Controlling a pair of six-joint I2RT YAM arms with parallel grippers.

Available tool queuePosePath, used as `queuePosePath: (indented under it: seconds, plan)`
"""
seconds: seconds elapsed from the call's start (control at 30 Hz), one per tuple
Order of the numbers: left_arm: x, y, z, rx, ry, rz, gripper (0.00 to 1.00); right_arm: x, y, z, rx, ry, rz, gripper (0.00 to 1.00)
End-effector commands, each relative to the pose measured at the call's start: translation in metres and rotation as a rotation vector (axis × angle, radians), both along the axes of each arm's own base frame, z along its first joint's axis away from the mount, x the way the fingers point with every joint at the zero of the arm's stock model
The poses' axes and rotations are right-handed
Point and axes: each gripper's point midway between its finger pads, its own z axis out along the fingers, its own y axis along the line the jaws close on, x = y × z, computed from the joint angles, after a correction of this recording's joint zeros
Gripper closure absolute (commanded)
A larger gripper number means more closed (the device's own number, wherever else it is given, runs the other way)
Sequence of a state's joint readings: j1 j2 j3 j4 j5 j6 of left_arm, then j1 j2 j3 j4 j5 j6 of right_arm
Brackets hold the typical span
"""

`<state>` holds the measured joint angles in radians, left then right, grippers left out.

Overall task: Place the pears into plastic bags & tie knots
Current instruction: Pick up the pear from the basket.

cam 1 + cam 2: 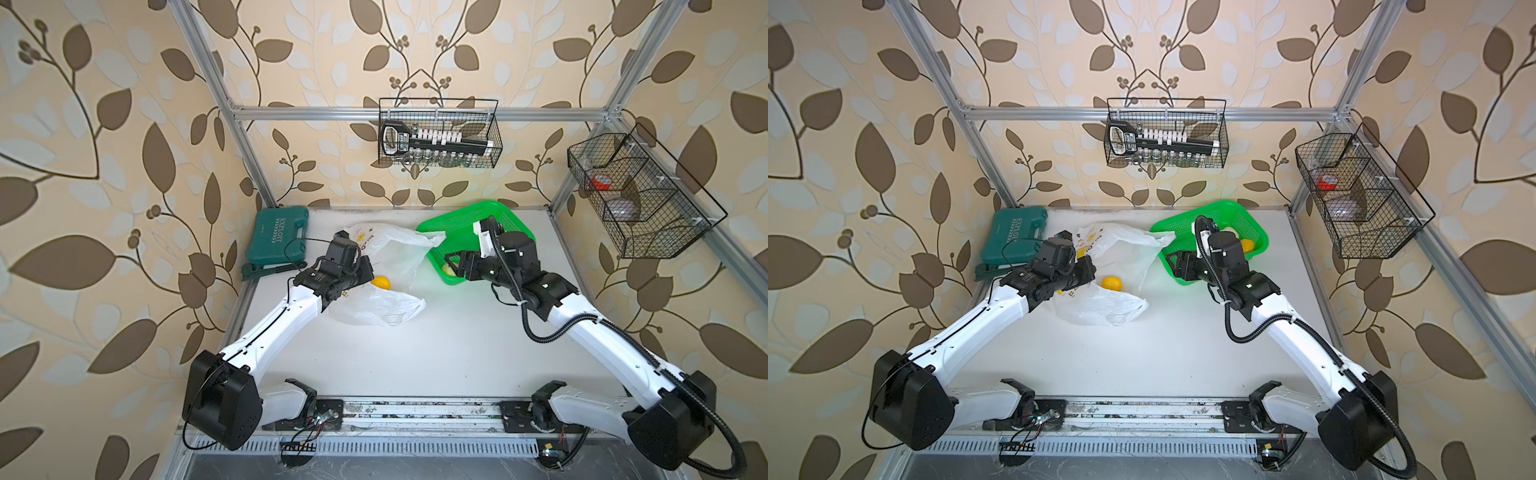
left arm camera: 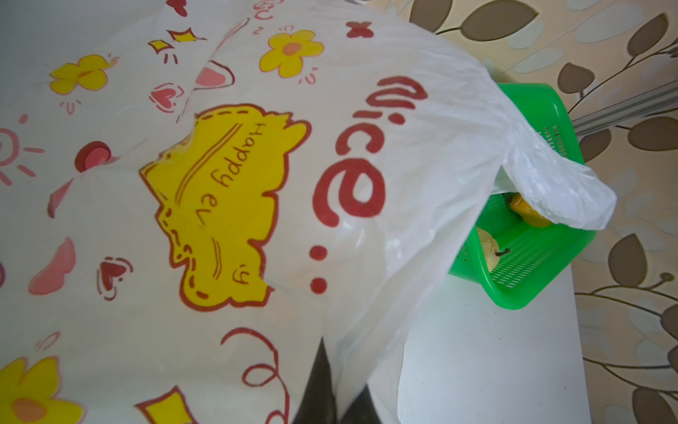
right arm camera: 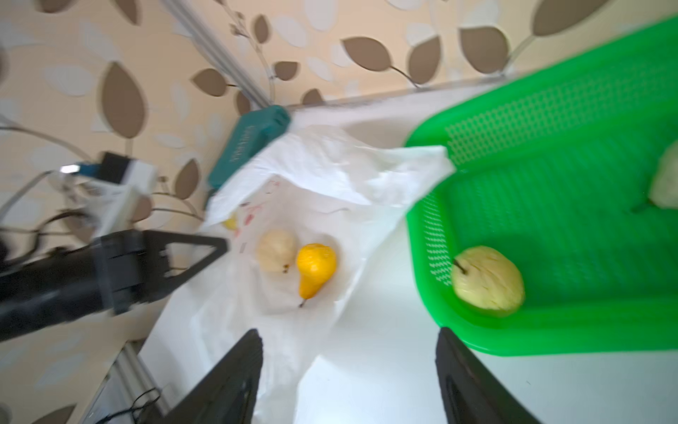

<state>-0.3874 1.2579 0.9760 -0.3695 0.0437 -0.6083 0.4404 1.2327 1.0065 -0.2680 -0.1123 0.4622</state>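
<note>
My left gripper [image 2: 327,389] is shut on an edge of the white printed plastic bag [image 1: 397,245], holding its mouth open toward the right. An orange pear [image 3: 315,266] and a cream pear [image 3: 276,250] lie inside the bag; the orange one also shows in both top views [image 1: 1112,284]. My right gripper [image 3: 348,367] is open and empty, hovering at the front left corner of the green basket [image 1: 490,204]. A pale yellow-green pear [image 3: 488,281] lies in that corner just ahead of the fingers. Another pale pear [image 3: 666,183] and an orange pear [image 1: 1248,245] sit deeper in the basket. No knot shows.
A teal tool case [image 1: 279,237] lies at the back left beside the bag. A wire basket of tools [image 1: 438,133] hangs on the back wall. A second wire basket [image 1: 636,195] hangs on the right wall. One bag handle [image 2: 557,191] drapes over the green basket's rim.
</note>
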Motion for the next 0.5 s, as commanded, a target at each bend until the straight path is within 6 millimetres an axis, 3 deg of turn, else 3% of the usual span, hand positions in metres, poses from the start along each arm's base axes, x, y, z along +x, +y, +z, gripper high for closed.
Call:
queuePosePath:
  seconds: [0.0, 0.17, 0.47]
  plan:
    - [0.002, -0.001, 0.011, -0.008, -0.042, 0.006, 1.0, 0.017, -0.029, -0.058, -0.202, 0.087, -0.1, 0.33]
    - [0.003, -0.001, 0.011, -0.007, -0.04, 0.004, 1.0, 0.042, -0.022, -0.091, -0.297, 0.125, -0.07, 0.5]
    - [0.004, -0.003, 0.007, -0.01, -0.031, 0.001, 1.0, 0.072, -0.011, -0.113, -0.329, 0.133, -0.07, 0.55]
